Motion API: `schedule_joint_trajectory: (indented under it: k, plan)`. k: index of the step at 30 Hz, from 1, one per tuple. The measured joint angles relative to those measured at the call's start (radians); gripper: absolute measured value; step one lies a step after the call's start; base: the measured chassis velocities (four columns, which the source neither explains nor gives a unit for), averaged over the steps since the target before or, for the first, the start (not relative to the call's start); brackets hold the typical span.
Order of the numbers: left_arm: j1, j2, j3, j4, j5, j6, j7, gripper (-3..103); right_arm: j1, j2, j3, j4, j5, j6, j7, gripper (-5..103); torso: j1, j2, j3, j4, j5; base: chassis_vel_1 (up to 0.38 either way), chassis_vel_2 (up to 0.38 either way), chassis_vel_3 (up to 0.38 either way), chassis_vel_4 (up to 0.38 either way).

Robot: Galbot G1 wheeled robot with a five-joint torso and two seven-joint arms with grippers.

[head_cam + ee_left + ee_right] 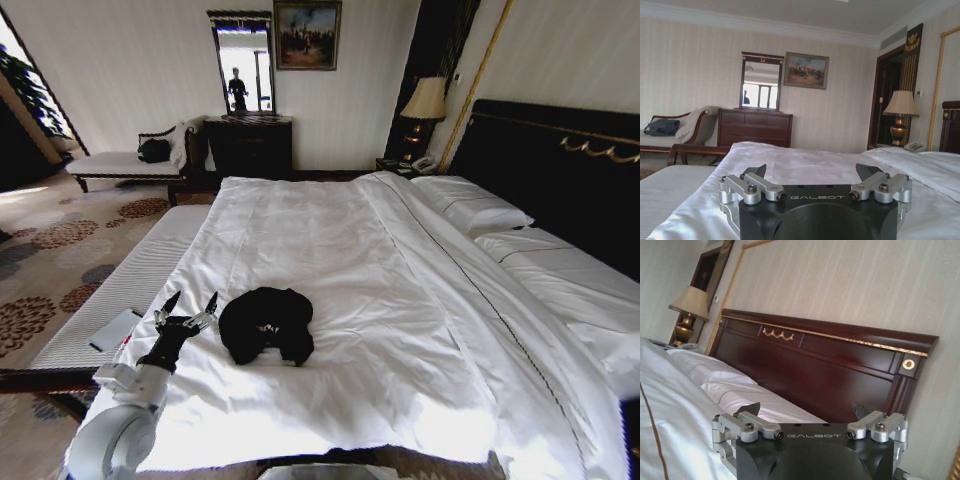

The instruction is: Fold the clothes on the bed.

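The clothes (265, 323) are a crumpled black heap lying on the white duvet of the bed (400, 290), near its foot on the left side. My left gripper (191, 303) hovers open just left of the heap, a short gap away, with nothing between its fingers. The left wrist view shows that gripper (814, 172) open above the duvet (805, 162), facing across the bed toward the far wall. In the right wrist view, my right gripper (807, 409) is open and empty, pointing at the dark headboard (805, 365) and the pillows (715, 372).
A pale cushioned bench (130, 285) runs along the bed's left side with a flat white item (115, 330) on it. Across the room stand a dark dresser (250, 145) and a chaise (125, 165). A lamp (425, 100) sits beside the headboard (560, 170).
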Motion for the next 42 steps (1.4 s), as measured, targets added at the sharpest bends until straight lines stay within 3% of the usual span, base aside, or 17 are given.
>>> schedule_joint_trajectory:
  k: [5, 11, 15, 25, 30, 34, 42]
  plan:
    - [-0.037, 0.023, -0.013, 0.037, -0.081, 0.044, 0.0, 100, -0.003, -0.002, -0.029, 0.046, -0.005, -0.011, -0.001, 100, 0.0, 0.0, 0.0, -0.0001, 0.0001, 0.0, 0.0, 0.0, 0.0]
    - [-0.134, 0.127, -0.022, 0.183, -0.201, 0.081, 0.0, 100, -0.013, 0.009, -0.085, 0.099, -0.042, -0.017, 0.001, 100, 0.0, 0.0, 0.0, -0.0007, -0.0002, 0.0, 0.0, 0.0, 0.0]
    - [-0.203, 0.226, 0.031, 0.308, -0.275, 0.092, 0.0, 100, -0.017, 0.006, -0.116, 0.117, -0.06, -0.024, 0.01, 100, 0.0, 0.0, 0.0, 0.0004, 0.0001, 0.0, 0.0, 0.0, 0.0]
    - [-0.385, 0.339, 0.21, 0.534, -0.412, 0.13, 0.0, 100, -0.032, 0.028, -0.127, 0.152, -0.086, -0.028, 0.014, 100, 0.0, 0.0, 0.0, -0.0003, -0.0001, 0.0, 0.0, 0.0, 0.0]
    - [-0.462, 0.353, 0.293, 0.624, -0.455, 0.154, 0.0, 100, -0.031, 0.026, -0.128, 0.162, -0.095, -0.036, 0.014, 100, 0.0, 0.0, 0.0, 0.0, -0.0001, 0.0, 0.0, 0.0, 0.0]
    - [-0.581, 0.326, 0.394, 0.721, -0.454, 0.167, 0.0, 100, -0.025, 0.018, -0.128, 0.182, -0.095, -0.057, 0.015, 100, 0.0, 0.0, 0.0, -0.0004, 0.0, 0.0, 0.0, 0.0, 0.0]
    - [-0.7, 0.305, 0.523, 0.815, -0.489, 0.172, 0.0, 100, -0.037, 0.022, -0.122, 0.196, -0.072, -0.073, 0.014, 100, 0.0, 0.0, 0.0, -0.0001, 0.0002, 0.0, 0.0, 0.0, 0.0]
